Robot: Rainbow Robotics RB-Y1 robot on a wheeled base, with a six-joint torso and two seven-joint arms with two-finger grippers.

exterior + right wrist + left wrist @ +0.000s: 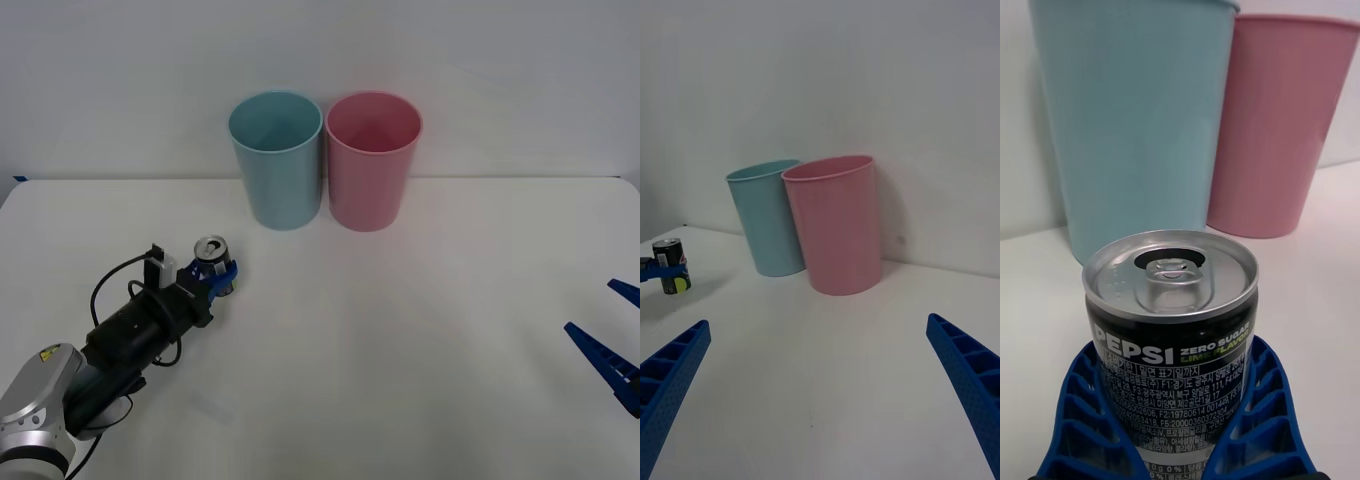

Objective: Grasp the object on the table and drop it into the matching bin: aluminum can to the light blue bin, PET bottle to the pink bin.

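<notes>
Aluminum can (1171,330) stands upright in the left gripper (215,276), blue ribbed fingers (1090,420) clamped against both its sides, over the left part of the white table (400,340).

One can, two bins: the light blue bin (276,160) and the pink bin (372,160) stand side by side, just touching, at the table's far edge beyond the can. The can's base shows below the fingers, but contact with the tabletop cannot be judged; its small print is hard to read. The right gripper (820,390) waits at the table's right edge, jaws spread wide, partly cut off.
</notes>
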